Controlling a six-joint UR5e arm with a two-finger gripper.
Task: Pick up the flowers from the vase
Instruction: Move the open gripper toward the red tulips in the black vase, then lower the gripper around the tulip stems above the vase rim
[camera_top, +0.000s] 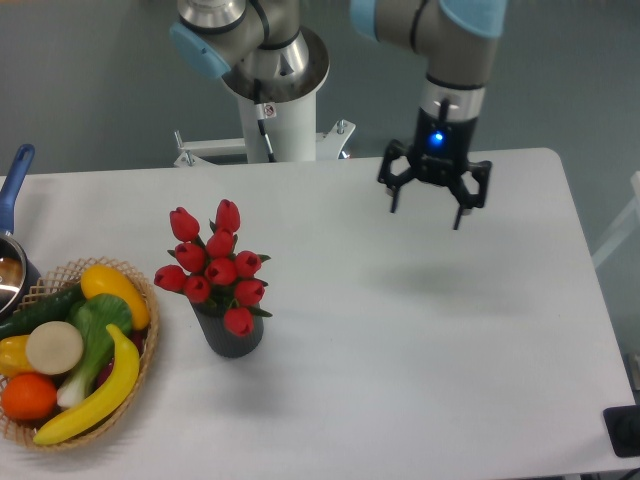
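Flowers (214, 262) stand in the vase (233, 335) on the white desk (420, 380). They are red tulip buds with green stems, all bunched up tight. The vase is short and dark, and it sits on the left part of the desk, about halfway between the back edge and the front edge. Just left of it, at the left edge, is a woven basket (140, 375) full of pretend food: a banana (95, 395), an orange (27, 396), a yellow pepper (112, 290) and some green things. A pot with a blue handle (14, 190) peeks in at the left edge, behind the basket.

The gripper (426, 216) hangs in the air over the back part of the desk, well apart from the flowers and off to their right. Its fingers are spread apart and nothing is between them. A small blue light glows on it.
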